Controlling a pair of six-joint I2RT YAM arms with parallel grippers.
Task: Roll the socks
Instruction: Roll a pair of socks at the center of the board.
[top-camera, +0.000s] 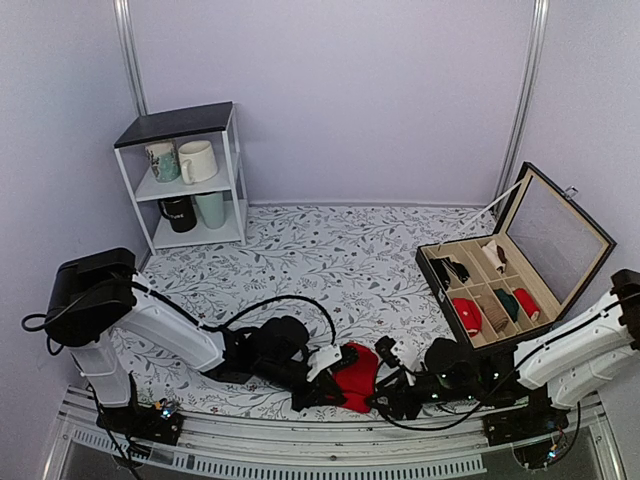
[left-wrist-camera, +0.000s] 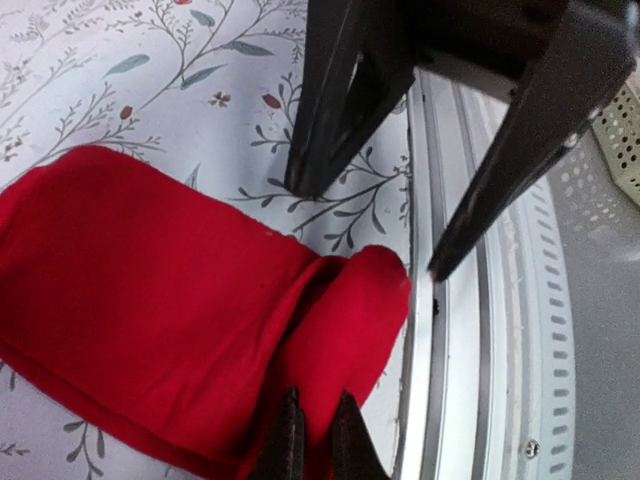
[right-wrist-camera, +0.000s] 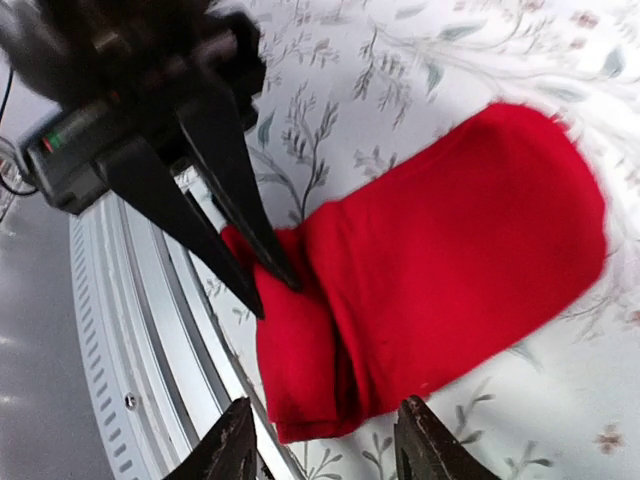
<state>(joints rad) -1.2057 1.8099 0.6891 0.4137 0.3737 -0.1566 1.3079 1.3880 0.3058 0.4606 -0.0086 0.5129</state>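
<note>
Two red socks (left-wrist-camera: 180, 300), left jaws tight on their fold, right jaws wide apart

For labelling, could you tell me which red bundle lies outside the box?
The red socks on the table at its near edge; the large red roll and small red roll sit inside the box.

White shells on both, the left arm (top-camera: 170, 328) and the right arm (top-camera: 572, 350), with bulky black joint housings. A thin black cable (top-camera: 295, 300) trails off the left. The left gripper (right-wrist-camera: 273, 297) is matte black, with long tapering wedge fingers (right-wrist-camera: 232, 190) and a white bracket on its body.
</note>
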